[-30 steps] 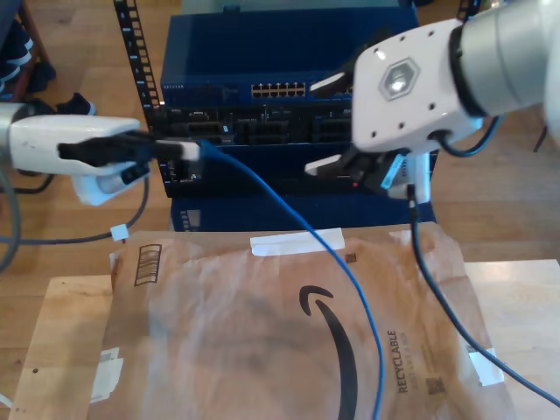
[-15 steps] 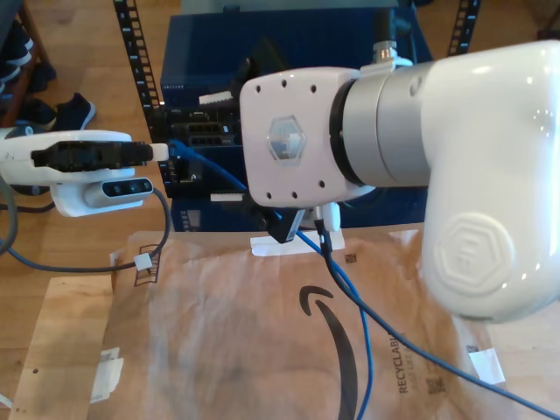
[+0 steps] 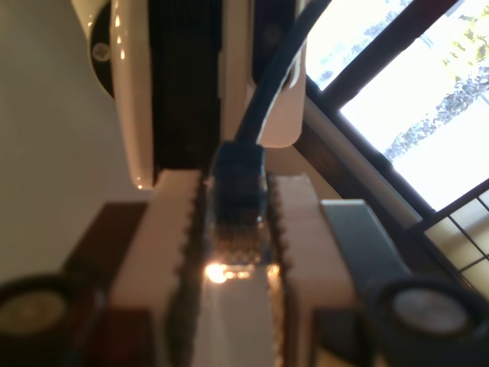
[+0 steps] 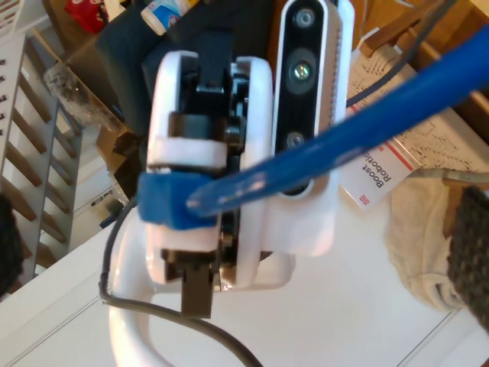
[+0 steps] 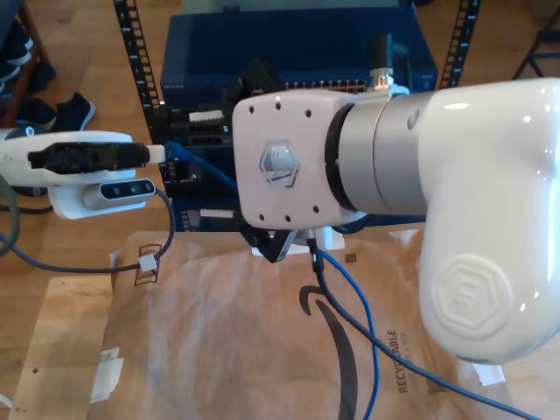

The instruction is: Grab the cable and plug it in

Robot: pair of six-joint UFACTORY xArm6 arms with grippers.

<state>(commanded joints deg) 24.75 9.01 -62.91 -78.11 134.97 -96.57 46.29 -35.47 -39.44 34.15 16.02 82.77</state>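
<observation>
Cable plug sits clamped in my first gripper jaws; my second gripper's jaw state is unclear.

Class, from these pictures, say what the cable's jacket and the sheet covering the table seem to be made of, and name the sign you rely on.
The cable: probably a smooth plastic jacket; it is evenly bright blue and bends in soft curves. The sheet: brown kraft paper or thin cardboard, matte, creased, printed with a black logo and "RECYCLABLE".
</observation>
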